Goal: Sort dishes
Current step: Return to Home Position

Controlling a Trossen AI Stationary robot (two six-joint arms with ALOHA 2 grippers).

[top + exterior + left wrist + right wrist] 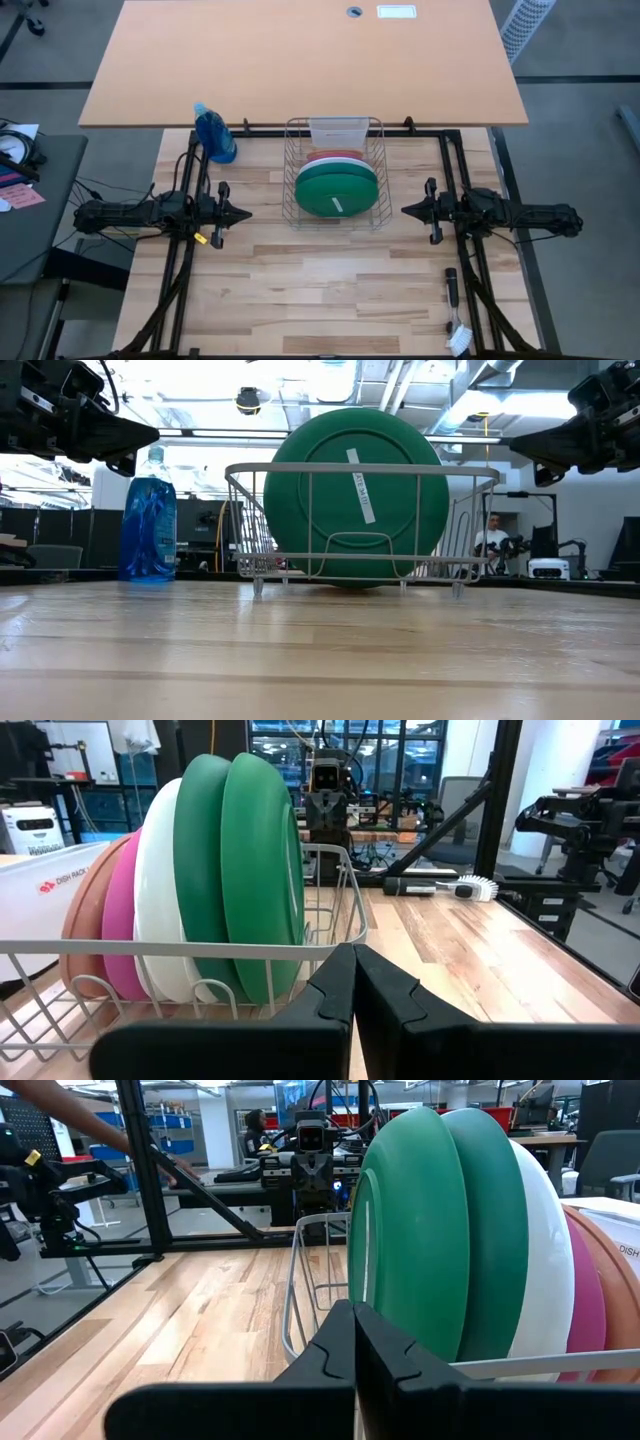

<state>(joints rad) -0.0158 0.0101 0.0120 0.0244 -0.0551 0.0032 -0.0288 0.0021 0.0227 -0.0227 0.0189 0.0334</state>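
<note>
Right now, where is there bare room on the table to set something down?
Free: the tabletop in front of the dish rack, between left pincer and right pincer. Crowded: the rack, packed with plates; blue bottle beside it.

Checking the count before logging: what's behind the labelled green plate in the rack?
Behind it stand a second green plate, a white plate, a pink plate and a salmon plate. Anything past the salmon one is covered.

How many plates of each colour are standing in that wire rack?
green plates: 2
white plate: 1
pink plate: 1
salmon plate: 1
Total: 5 plates
</note>
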